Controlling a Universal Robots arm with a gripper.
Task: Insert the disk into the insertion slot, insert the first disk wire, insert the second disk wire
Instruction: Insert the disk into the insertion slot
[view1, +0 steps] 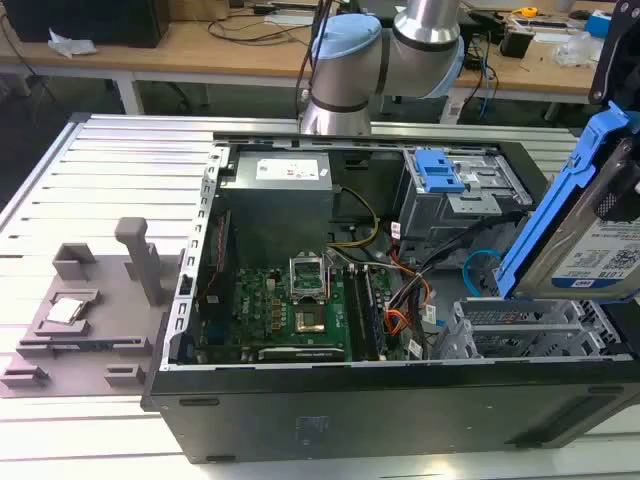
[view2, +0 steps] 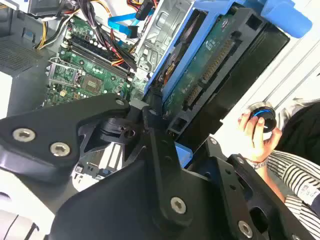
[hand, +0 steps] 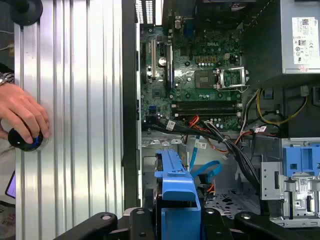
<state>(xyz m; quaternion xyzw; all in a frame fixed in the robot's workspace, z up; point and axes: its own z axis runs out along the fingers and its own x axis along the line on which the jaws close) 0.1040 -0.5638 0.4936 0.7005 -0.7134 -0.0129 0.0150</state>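
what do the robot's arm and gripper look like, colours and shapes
The arm is built of round silver-grey metal tubes, with pale blue caps on its joints. The gripper is matte black, made of flat angular linkage bars pinned together, with silver screw heads set into them.

The arm bends behind the case's far edge. Its gripper clamps the disk, tilted, above the case's end at the exterior view's right.
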